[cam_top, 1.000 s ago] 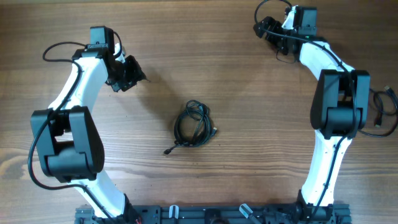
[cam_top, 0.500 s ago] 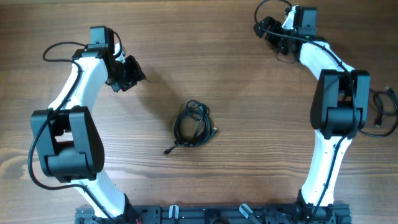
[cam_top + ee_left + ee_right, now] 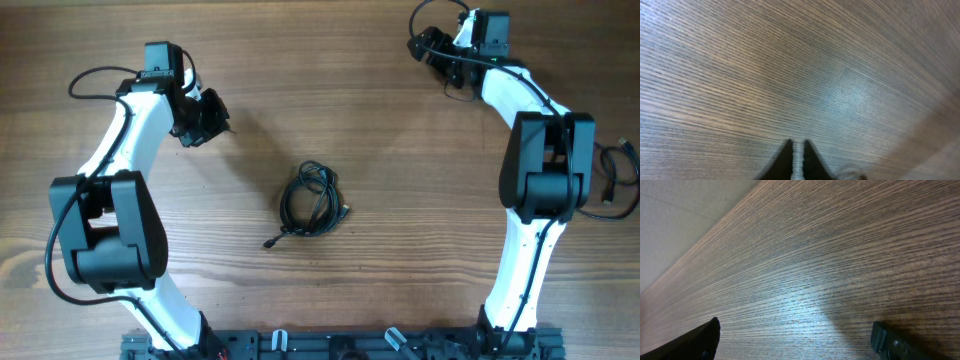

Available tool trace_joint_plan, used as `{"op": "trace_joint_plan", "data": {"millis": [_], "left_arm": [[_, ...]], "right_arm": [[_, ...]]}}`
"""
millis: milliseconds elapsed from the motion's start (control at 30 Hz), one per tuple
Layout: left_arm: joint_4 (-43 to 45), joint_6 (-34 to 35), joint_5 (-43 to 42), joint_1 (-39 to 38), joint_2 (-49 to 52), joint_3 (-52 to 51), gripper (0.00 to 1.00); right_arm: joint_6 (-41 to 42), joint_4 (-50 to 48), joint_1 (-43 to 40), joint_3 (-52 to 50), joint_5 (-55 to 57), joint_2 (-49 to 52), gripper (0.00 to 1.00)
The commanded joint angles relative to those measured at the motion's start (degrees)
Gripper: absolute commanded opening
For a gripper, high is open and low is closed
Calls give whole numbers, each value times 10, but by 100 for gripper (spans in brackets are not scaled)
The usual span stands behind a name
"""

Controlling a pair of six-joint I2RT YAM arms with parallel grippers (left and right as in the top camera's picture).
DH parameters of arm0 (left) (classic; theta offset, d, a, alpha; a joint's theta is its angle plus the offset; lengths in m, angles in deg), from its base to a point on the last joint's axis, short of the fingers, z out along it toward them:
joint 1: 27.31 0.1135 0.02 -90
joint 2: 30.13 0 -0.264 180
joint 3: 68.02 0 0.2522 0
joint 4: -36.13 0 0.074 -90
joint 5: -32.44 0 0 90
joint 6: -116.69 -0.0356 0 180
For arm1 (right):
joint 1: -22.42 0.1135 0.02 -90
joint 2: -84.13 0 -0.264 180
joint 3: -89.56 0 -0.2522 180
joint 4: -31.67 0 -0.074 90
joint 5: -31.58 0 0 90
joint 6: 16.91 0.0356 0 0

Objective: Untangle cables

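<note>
The cables (image 3: 311, 199) lie as one small black coiled bundle at the middle of the wooden table, with a plug end trailing to the lower left and another at the right. My left gripper (image 3: 215, 122) is at the far left, well away from the bundle; its fingertips (image 3: 797, 147) are nearly together with nothing between them. My right gripper (image 3: 428, 47) is at the far right corner, open wide and empty; its two fingertips show at the sides of the right wrist view (image 3: 795, 337). Neither wrist view shows the cables.
A black cord (image 3: 620, 180) hangs beside the right arm at the table's right edge. The table's far edge and a pale wall (image 3: 675, 220) show in the right wrist view. A black rail (image 3: 330, 345) runs along the near edge.
</note>
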Motion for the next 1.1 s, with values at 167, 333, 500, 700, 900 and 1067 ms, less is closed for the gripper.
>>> {"op": "trace_joint_plan", "data": {"millis": [167,333,500,700,900,1067], "left_arm": [[-11,-4,3,1,-11,-4,4],[-3,-4,1,-18,-11,-4,4],[20,-66,-16,-61,-11,-3,4],[26,-66,-16,-72,-11,-4,4],[21,-66,-16,-72,-11,-3,4],[21,-66,-16,-72,-11,-3,6]], "right_arm": [[4,0,-1,-11,6,18,100],[4,0,-1,-11,6,18,100],[4,0,-1,-11,6,18,100],[4,0,-1,-11,6,18,100],[4,0,-1,-11,6,18,100],[4,0,-1,-11,6,18,100]]}}
